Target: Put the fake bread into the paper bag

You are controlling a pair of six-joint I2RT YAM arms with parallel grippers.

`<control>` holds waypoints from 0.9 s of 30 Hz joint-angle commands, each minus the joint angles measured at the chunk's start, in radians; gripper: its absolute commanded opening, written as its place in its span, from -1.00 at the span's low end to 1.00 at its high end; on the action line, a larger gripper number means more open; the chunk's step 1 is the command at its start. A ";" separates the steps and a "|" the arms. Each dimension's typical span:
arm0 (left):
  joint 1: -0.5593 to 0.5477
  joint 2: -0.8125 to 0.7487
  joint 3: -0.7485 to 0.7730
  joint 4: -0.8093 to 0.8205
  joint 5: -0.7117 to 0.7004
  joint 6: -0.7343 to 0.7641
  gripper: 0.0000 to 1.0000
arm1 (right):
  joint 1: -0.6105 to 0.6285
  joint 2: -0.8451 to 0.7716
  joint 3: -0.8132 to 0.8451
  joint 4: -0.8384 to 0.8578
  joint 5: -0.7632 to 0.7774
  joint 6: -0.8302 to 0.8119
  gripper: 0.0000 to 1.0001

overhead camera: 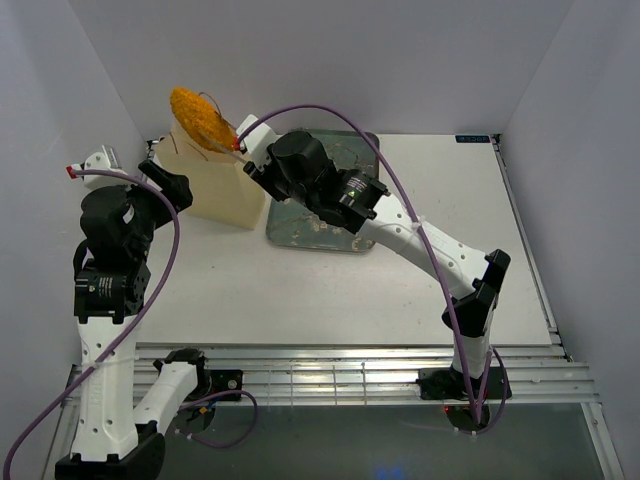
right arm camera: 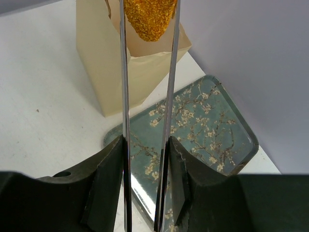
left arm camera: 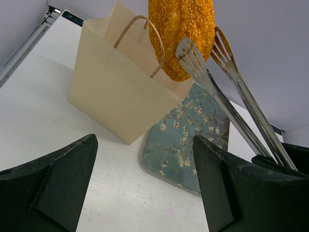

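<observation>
Left of the cream boxy paper bag [left arm camera: 111, 92], the left gripper [left arm camera: 143, 145] gapes wide and empty; above the bag's mouth hangs the big orange oval loaf [left arm camera: 181, 34], pinched in steel fork-tipped tongs [left arm camera: 217, 92] squeezed by the right gripper [right arm camera: 146, 145]. The loaf awaits release; no other bread piece shows, perhaps already bagged. Just right of the bag lies a floral grey-green metal tray [right arm camera: 203, 121], on a white table [overhead camera: 330, 290] enclosed by plain pale walls [overhead camera: 400, 60].

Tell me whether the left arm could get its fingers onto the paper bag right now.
Probably yes. The left fingers stand open, facing the paper bag across bare table, nothing between. The right arm's tongs hold the orange loaf above the bag's mouth, away from its near wall.
</observation>
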 commanded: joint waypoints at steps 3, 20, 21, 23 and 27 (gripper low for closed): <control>0.005 -0.017 -0.001 -0.014 -0.021 0.016 0.80 | 0.012 -0.011 0.067 0.098 0.072 -0.040 -0.85; 0.005 -0.018 0.001 -0.017 -0.016 0.015 0.81 | 0.020 0.003 0.049 0.100 0.085 -0.032 -0.73; 0.005 -0.018 -0.001 -0.017 -0.016 0.015 0.81 | 0.020 0.003 0.049 0.100 0.083 -0.031 -0.71; 0.005 -0.020 -0.001 -0.017 -0.015 0.015 0.81 | 0.020 0.003 0.049 0.100 0.081 -0.026 -0.64; 0.005 -0.020 -0.004 -0.017 -0.015 0.013 0.80 | 0.020 0.006 0.049 0.100 0.074 -0.020 -0.52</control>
